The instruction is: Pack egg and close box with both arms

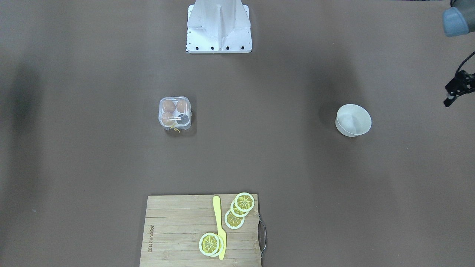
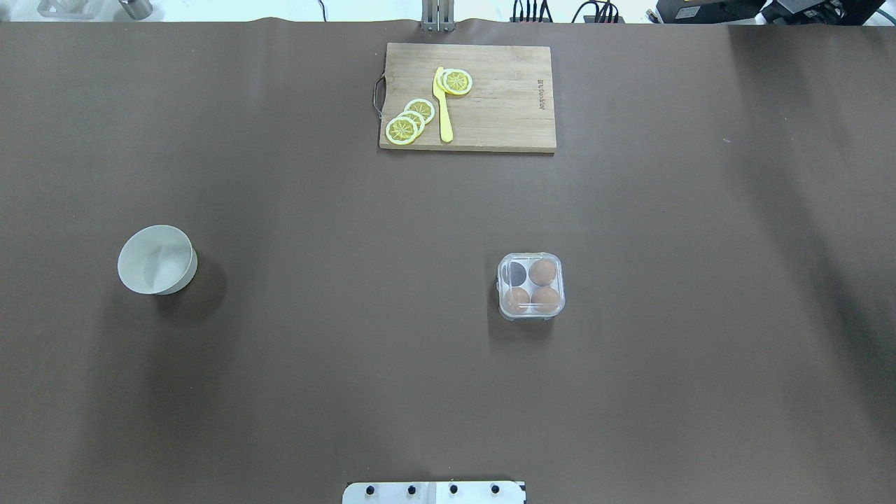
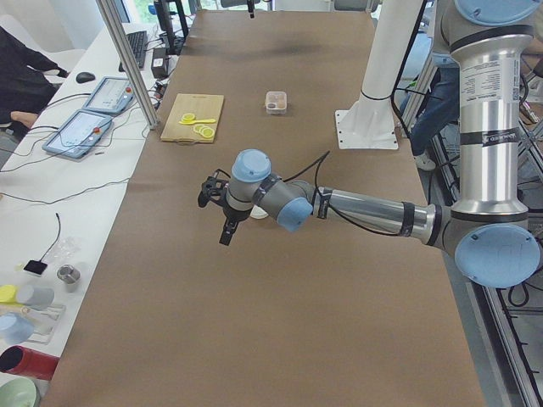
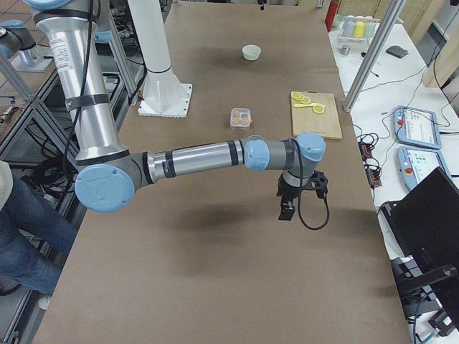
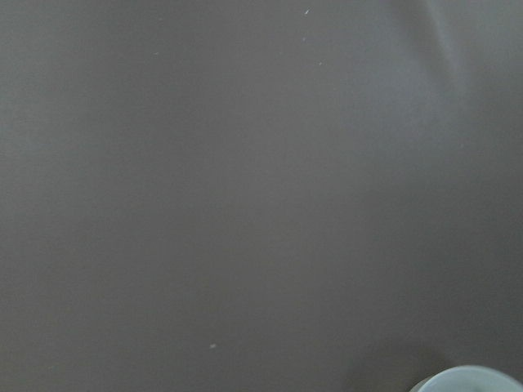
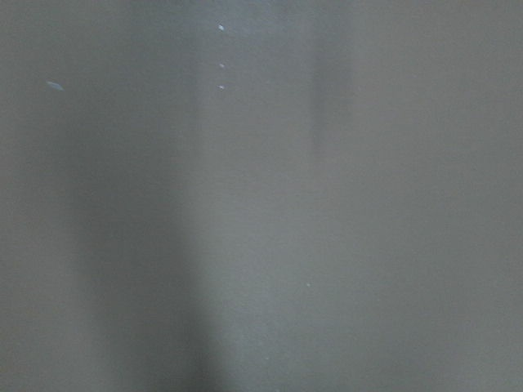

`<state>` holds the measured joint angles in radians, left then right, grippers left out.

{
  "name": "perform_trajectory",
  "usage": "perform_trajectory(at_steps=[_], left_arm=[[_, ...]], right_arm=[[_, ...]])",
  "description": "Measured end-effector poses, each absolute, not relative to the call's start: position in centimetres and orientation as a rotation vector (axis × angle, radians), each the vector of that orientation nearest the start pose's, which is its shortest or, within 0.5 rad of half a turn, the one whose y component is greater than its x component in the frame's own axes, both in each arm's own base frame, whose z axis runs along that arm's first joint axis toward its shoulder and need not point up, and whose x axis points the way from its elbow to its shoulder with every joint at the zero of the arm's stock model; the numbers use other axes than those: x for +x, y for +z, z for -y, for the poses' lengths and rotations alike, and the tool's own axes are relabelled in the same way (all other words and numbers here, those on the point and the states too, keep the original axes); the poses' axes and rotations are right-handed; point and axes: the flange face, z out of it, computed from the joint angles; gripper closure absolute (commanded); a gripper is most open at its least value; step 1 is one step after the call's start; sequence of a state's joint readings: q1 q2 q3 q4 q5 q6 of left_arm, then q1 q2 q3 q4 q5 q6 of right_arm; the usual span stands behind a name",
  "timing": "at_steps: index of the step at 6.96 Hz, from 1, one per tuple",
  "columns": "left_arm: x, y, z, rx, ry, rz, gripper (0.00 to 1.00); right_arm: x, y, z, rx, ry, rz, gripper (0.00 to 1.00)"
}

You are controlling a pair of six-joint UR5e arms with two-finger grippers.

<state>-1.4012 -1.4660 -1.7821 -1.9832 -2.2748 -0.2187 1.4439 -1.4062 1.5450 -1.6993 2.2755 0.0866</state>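
The clear plastic box (image 2: 530, 286) stands right of the table's middle and also shows in the front-facing view (image 1: 174, 113). Three tan-brown eggs lie in it, one of them the egg (image 2: 542, 272). The fourth cell (image 2: 516, 273) is dark and empty. The see-through lid seems to lie down over the cells. My left gripper (image 1: 457, 89) hangs above the table beside the white bowl; it is open. My right gripper (image 4: 287, 209) hovers far from the box over bare table, seen only from the side, open.
A white bowl (image 2: 155, 259) stands on the left side. A wooden cutting board (image 2: 504, 105) with lemon slices (image 2: 409, 120) and a yellow knife (image 2: 443, 105) lies at the far edge. The white metal stand (image 1: 219, 27) is at the robot's base.
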Motion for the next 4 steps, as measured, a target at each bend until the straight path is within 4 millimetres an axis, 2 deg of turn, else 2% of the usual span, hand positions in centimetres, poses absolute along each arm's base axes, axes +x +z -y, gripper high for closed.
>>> perform_trajectory(at_steps=[1,2,4], left_arm=[[-1.3,58.4,46.9,0.333,0.190,-0.746,0.02],[-2.4,59.8,46.3,0.316,0.217,-0.739,0.02],[-3.1,61.4,45.3,0.272,0.212,-0.749,0.02]], right_arm=[[1.2,61.9,55.1,-0.049,-0.029,0.702,0.00],[2.2,63.0,54.2,-0.046,-0.016,0.702,0.00],[2.9,65.0,52.3,-0.064,-0.002,0.701,0.00]])
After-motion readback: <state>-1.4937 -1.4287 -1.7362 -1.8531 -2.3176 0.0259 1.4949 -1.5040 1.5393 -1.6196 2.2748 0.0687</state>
